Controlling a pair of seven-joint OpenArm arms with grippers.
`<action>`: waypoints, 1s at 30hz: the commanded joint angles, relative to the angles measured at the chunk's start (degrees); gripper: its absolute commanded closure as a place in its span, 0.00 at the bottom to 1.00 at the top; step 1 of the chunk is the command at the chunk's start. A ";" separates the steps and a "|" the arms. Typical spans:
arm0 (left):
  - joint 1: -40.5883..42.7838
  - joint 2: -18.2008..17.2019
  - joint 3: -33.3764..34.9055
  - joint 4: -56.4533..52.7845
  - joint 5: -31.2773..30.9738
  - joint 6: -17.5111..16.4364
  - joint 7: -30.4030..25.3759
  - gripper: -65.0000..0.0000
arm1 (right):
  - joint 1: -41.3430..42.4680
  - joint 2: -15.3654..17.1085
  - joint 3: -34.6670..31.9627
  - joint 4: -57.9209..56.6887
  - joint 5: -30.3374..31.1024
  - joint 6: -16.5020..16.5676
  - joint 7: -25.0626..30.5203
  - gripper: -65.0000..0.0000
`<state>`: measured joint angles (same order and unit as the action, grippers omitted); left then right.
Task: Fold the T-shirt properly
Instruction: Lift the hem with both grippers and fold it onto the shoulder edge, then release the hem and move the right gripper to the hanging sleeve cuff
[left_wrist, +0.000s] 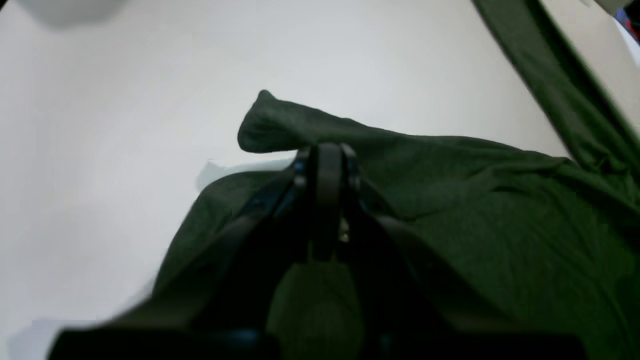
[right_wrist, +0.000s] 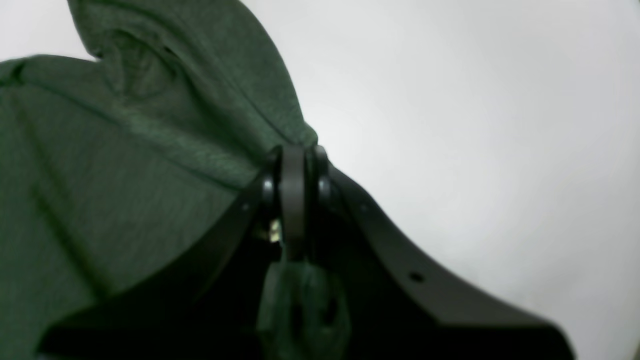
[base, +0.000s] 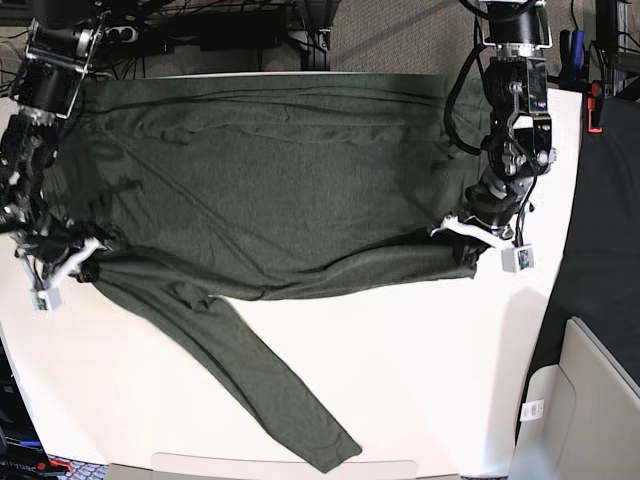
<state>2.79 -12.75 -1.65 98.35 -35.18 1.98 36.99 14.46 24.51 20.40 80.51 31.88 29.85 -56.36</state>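
Sleeve (base: 265, 385) trails loose toward the near table (base: 440, 380) edge, lying diagonally, not tucked; it hangs off the shirt (base: 280, 180) body near the right arm's side; rest of the shirt is spread flat across the middle and far part of the table, far edge close to the back rim.

Both arms sit at opposite ends of the near fold line; right gripper (right_wrist: 295, 155) is clenched on a bunched corner of fabric, cloth visibly pinched and puckered at the fingertips; left gripper (left_wrist: 327, 152) likewise clamped on cloth, a small peak of fabric standing up just past it; in the overhead view, left gripper (base: 470, 240) and right gripper (base: 85, 255) hold the near edge slightly lifted, with a shallow sag between them.

Judgement: step in hand looks like carrying the near edge over toward the far edge. To do it well: lift both ends evenly; keep the span taut so the sag doesn't wrinkle; move the arms in parallel; lay down square to the far hem; watch the loose sleeve, likely to drag and skew the fold.
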 joint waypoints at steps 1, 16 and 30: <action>0.33 -0.74 -0.94 2.01 -0.12 0.00 -1.78 1.00 | 0.09 1.47 2.76 1.73 1.22 0.00 -0.30 0.99; 12.20 -0.74 -4.46 13.61 -0.12 0.00 -1.78 1.00 | -15.38 5.60 15.07 11.93 14.32 0.00 -3.03 0.99; 19.06 -0.74 -6.75 18.27 -0.21 0.00 -1.78 1.00 | -28.74 5.77 25.18 20.81 21.97 0.00 -3.11 0.99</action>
<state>22.11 -12.99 -8.01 115.37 -35.18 2.00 37.01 -14.44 28.67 44.71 100.44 53.21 29.85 -60.86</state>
